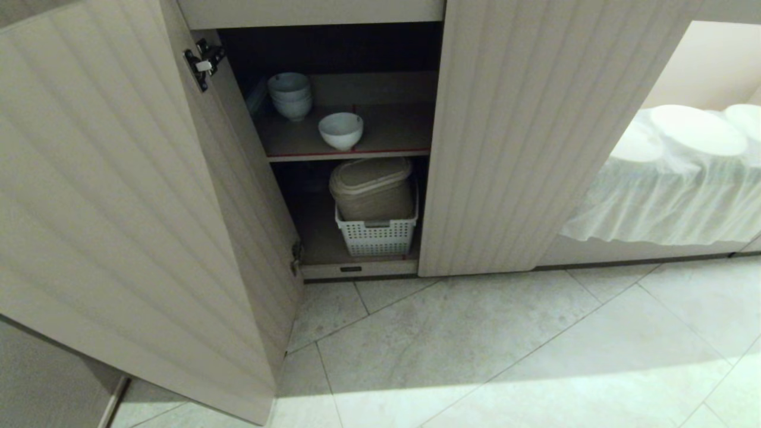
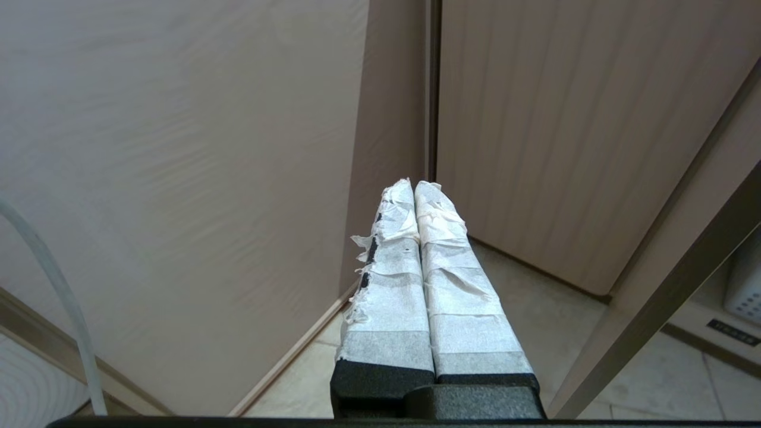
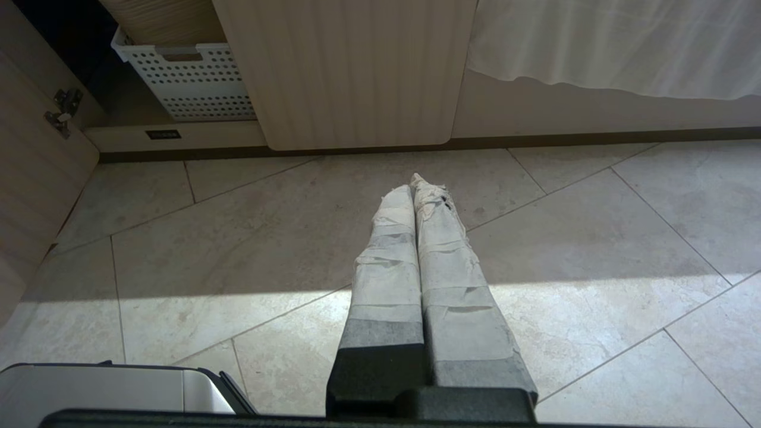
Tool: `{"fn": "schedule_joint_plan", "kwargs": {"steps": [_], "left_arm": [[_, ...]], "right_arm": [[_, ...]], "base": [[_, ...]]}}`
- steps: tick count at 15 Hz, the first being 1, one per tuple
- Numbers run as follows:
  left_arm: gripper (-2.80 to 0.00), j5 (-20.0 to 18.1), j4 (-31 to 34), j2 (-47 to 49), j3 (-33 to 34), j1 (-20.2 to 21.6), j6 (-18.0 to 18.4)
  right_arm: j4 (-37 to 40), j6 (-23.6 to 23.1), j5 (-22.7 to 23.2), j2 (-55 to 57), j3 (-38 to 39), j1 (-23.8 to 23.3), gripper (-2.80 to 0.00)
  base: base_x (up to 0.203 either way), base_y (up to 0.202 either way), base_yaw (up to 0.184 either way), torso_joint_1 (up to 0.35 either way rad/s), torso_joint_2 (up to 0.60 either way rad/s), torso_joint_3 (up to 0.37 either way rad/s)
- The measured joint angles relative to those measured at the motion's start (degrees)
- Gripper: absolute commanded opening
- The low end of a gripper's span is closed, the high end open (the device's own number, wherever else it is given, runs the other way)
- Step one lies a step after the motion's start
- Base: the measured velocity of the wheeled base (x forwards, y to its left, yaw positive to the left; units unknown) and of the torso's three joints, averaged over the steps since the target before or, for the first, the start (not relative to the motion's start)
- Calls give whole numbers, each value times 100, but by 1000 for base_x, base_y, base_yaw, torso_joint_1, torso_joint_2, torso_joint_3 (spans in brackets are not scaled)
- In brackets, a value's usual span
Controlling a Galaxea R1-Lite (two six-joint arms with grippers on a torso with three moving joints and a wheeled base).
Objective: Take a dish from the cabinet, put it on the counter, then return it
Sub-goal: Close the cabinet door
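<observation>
From my station, the head view starts on the left with the cabinet (image 1: 535, 137) door (image 1: 119, 196) swung wide open, its ribbed face filling that side and a metal hinge (image 1: 203, 61) near its top. Next comes the open compartment: on the upper shelf (image 1: 386, 134), edged in red tape, a stack of bowls (image 1: 289, 94) sits toward the back left, and the dish (image 1: 340, 130) stands upright just right of and in front of it, apart from the stack. Below the shelf, a white perforated basket (image 1: 376, 235) holds a beige lidded bin (image 1: 373, 189). Right of that the other ribbed door is closed, and farther right a white cloth (image 1: 672, 184) drapes over a ledge.

Neither arm shows in the head view. My left gripper (image 2: 414, 185) hangs low beside the open door over the tiled floor (image 3: 238, 238), taped jaws pressed together, empty. My right gripper (image 3: 413, 180) points at the floor before the closed door, jaws likewise together and holding nothing.
</observation>
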Motion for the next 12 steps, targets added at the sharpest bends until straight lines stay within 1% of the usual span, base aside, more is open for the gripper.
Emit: {"fn": "schedule_joint_plan", "kwargs": {"steps": [8,9,11,12], "left_arm": [[-280,-151,8,308,4,-7,-18],[-280,-156,1,345,9,-2,-79],[-280,-209,-1,424,17,22,-420],[-280,-248,2,446,20,34,-518]], "right_arm": [[0,2,2,0,0,0,-280],[0,2,2,0,0,0,-280],[1,5,0,0,0,0,-280],[0,5,-1,0,0,0,-280]], "base": [[0,0,0,0,0,0],[0,0,0,0,0,0],[0,0,0,0,0,0],[0,0,0,0,0,0]]}}
